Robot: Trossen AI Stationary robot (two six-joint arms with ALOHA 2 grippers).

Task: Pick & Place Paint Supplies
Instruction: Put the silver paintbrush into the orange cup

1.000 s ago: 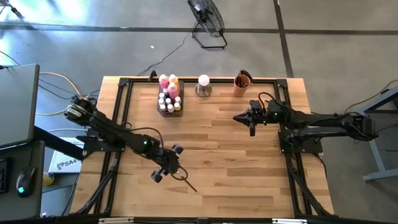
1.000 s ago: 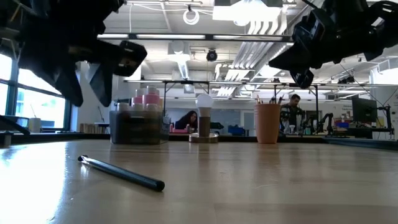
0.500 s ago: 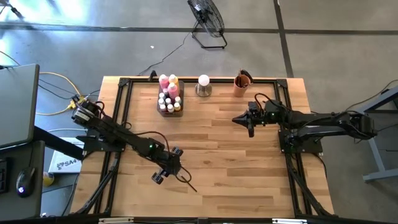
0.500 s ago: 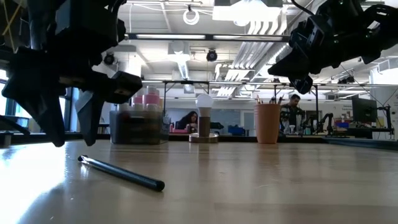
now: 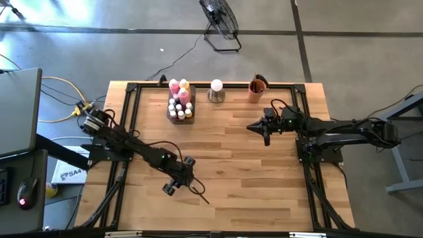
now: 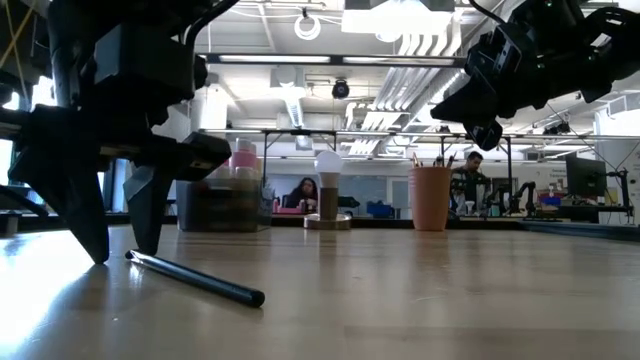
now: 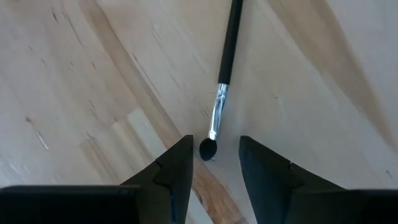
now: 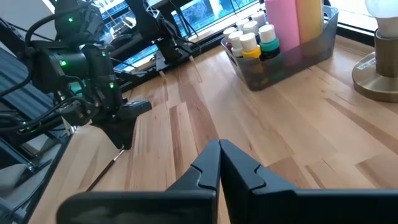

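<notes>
left hand is down now, fingertips right at the bench, where half a second back they hung clear above it and a second back sat higher yet. its fingers stand apart, one either side of the paintbrush, straddling the bristle end and not closed on it. the brush lies flat on the wood, same spot as before, its handle running away from the hand.

the left wrist view gives what the others can't: the dark tip of the paintbrush sits right between the two fingers, the silver ferrule just beyond them. from the high view the left hand covers that end and only the handle of the paintbrush pokes out past it.

farther off, the right hand hovers over the bench with fingers pressed together, barely shifted since a second ago. its wrist view looks across to the left hand and, beyond, the paint bottles in the grey tray beside the white ball. the orange cup stands at the far edge.
</notes>
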